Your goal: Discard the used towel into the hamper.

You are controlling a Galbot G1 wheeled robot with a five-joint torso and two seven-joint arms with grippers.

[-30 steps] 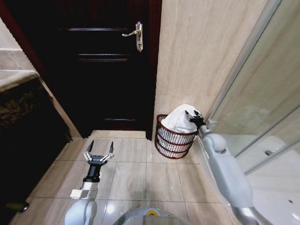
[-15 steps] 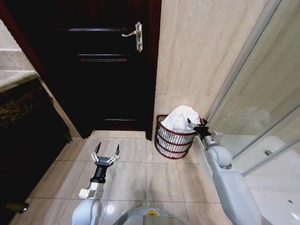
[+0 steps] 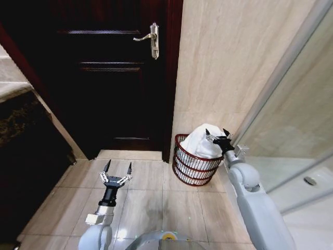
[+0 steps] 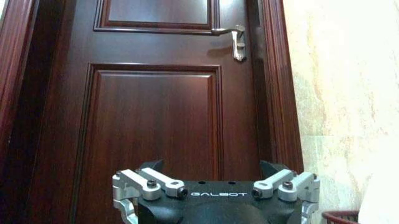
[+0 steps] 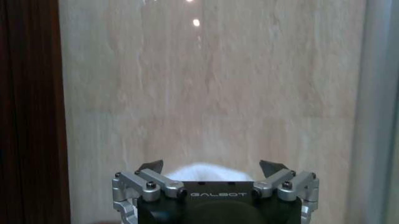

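Right gripper (image 3: 217, 134): jaws spread, empty, just above the white towel (image 3: 200, 140) heaped in the hamper (image 3: 192, 162). Hamper stands on the tiled floor against the beige wall beside the door (image 3: 104, 78). Left gripper (image 3: 117, 171): jaws spread, empty, low over the floor

Hamper (image 3: 192, 165) mouth seemingly filled by towel (image 3: 201, 140), wedged against wall (image 3: 229, 62), tiled floor (image 3: 151, 192) open

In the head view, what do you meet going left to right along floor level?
Left end effector, open above the floor tiles → hamper with the white towel piled in it → right end effector, open at the towel's right edge → glass shower panel.
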